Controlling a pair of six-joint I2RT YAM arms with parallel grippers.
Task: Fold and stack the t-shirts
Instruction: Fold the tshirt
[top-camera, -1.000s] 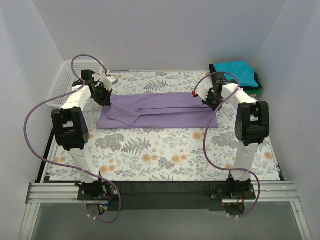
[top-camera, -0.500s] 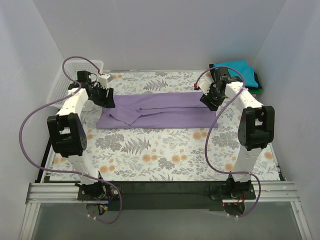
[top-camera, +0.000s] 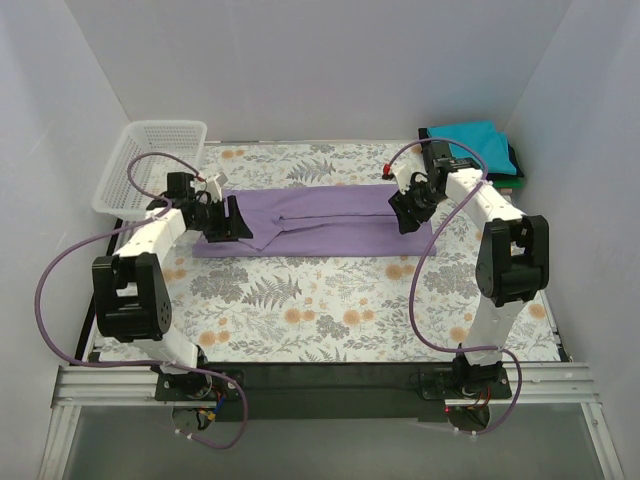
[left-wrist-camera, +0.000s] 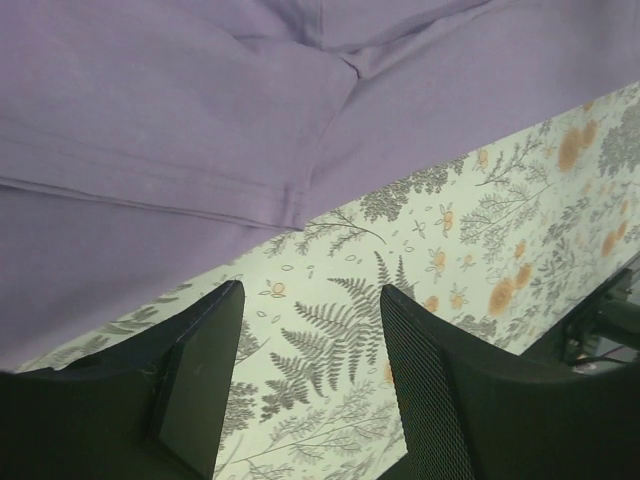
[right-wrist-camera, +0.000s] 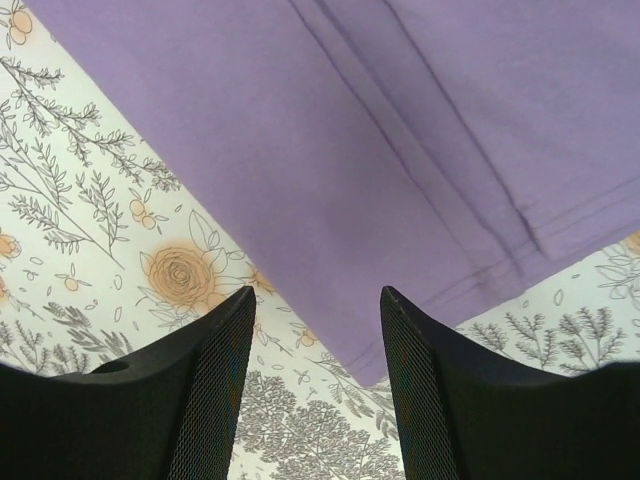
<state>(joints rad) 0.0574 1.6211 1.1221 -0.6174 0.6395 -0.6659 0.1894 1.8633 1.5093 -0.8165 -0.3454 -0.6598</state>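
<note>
- White mesh basket: far-left corner. Not involved.
- Left gripper: low over the left end of the shirt. In the wrist view its jaws stand well apart with nothing between them, and only table cloth shows in the gap. The shirt edge lies just beyond the fingertips.
- Lavender t-shirt: lies flat across the far middle of the table, folded lengthwise into a long band that runs from one gripper to the other. A sleeve flap with a stitched hem overlaps the body at the left end.
- Right gripper: over the right end of the band. Its jaws are parted about as far as the left's and are empty. The wrist view shows the layered hems and the near corner of the cloth between and beyond the fingers.
- Folded stack: far-right corner, teal t-shirt on top, a dark green edge showing beneath.

Handling, judged:
- The cloth is light, limp and thin. It has no stiffness, so it will sag and unfold if lifted at one point.
- It is not fragile. The layers may slide over each other.
- Pinch all layers together at the corners of one short end, one gripper per corner, with the fingertips pressed down to the table cloth to get under the edge.
- The hems give the thickest bite.
</note>
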